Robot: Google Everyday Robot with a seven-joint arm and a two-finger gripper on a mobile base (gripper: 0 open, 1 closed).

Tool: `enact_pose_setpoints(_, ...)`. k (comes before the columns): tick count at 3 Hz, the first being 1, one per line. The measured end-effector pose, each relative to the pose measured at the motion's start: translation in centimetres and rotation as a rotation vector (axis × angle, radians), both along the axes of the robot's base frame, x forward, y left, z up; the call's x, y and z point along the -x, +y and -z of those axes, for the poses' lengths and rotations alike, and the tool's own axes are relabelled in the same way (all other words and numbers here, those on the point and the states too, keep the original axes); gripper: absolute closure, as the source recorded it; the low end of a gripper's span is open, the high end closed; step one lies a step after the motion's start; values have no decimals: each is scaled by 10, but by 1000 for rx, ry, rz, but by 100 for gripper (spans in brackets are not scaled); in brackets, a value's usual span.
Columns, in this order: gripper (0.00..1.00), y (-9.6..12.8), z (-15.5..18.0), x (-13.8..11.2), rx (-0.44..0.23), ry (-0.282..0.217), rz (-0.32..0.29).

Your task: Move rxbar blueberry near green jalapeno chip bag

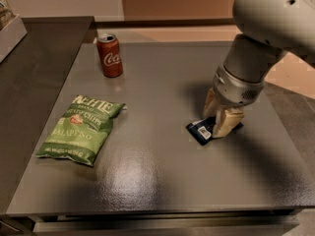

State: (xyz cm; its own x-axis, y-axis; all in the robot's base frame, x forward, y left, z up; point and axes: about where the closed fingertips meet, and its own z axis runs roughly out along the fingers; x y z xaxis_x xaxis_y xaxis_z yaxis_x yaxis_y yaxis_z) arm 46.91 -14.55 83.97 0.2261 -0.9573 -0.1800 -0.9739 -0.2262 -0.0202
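Rxbar blueberry [200, 131] lies directly beneath gripper [217, 123], touching, poking out leftward.

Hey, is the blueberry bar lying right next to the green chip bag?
No, the rxbar blueberry lies at the claw, far across the table from the green jalapeno chip bag.

Red cola can [109, 55] upright, far-left corner of dark table [162, 181]

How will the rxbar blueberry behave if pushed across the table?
The rxbar blueberry, flat on the table beneath the end effector, should slide, not roll. Small and thin, it is probably light, and its wrapper may slip from a shallow grip.
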Motion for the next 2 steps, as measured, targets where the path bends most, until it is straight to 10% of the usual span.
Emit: enact_pose_setpoints(2,100,30,-31,-2,-42,-33,-9)
